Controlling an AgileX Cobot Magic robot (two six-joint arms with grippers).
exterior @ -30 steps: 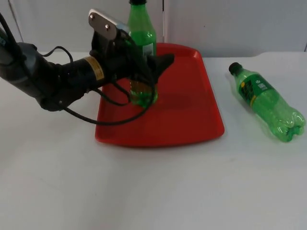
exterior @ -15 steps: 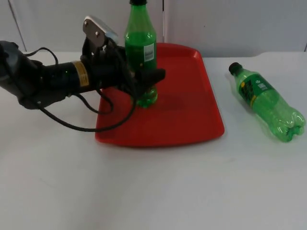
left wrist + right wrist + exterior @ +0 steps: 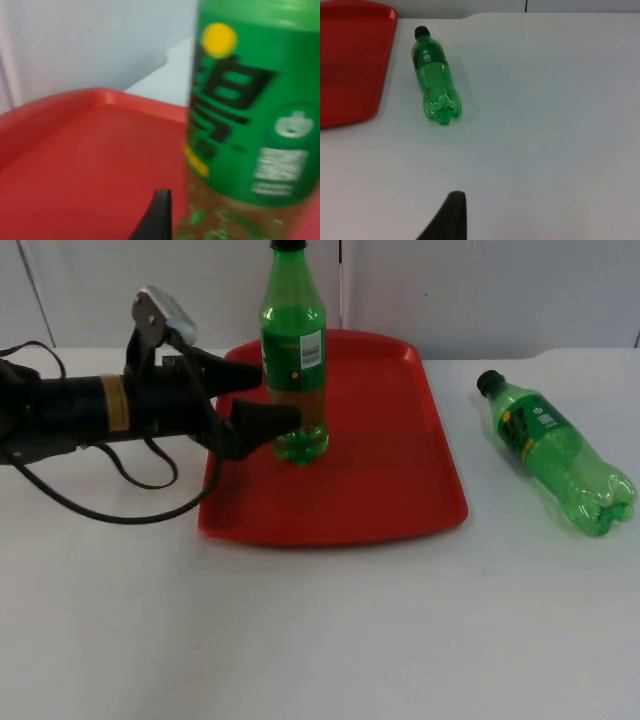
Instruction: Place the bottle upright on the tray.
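Observation:
A green bottle [image 3: 294, 360] with a black cap stands upright on the red tray [image 3: 380, 480], near its left side. My left gripper [image 3: 258, 396] is open just left of the bottle, one finger behind it and one in front, both clear of it. Close up in the left wrist view the bottle's label [image 3: 245, 110] stands over the tray floor [image 3: 85, 170]. A second green bottle [image 3: 553, 451] lies on its side on the table right of the tray; it also lies in the right wrist view [image 3: 434, 77].
The white table stretches in front of the tray and to both sides. The grey partition wall [image 3: 480, 290] closes the back. The tray's right edge [image 3: 350, 65] lies left of the lying bottle.
My left gripper has drawn back to the left, off the upright bottle. The bottle stays standing on the tray.

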